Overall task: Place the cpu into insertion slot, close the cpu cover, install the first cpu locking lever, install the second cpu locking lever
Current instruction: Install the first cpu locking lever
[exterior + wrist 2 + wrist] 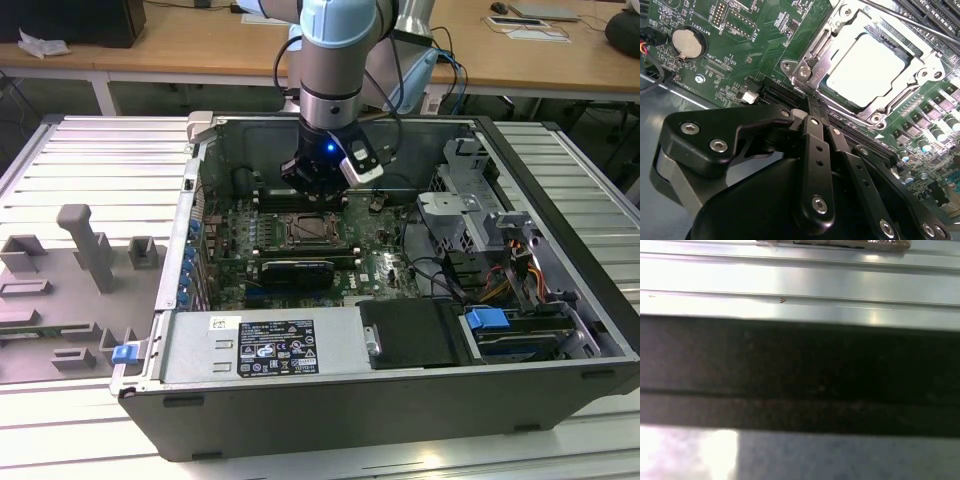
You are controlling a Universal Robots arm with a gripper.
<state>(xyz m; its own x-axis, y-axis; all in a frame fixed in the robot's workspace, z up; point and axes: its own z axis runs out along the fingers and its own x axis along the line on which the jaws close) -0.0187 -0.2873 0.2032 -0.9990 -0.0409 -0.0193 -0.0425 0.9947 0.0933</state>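
Just beyond the tool (812,107) (its fingers look drawn together, holding nothing), the cpu (866,70) sits in the insertion slot (805,67), framed by the cpu cover (920,75).

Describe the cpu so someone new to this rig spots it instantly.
Look inside the open computer case, at the green motherboard on its floor. Just beyond the gripper sits the insertion slot, a square metal-framed socket. The cpu is the pale silver square lying flat inside it, the only plain smooth surface among small board components.
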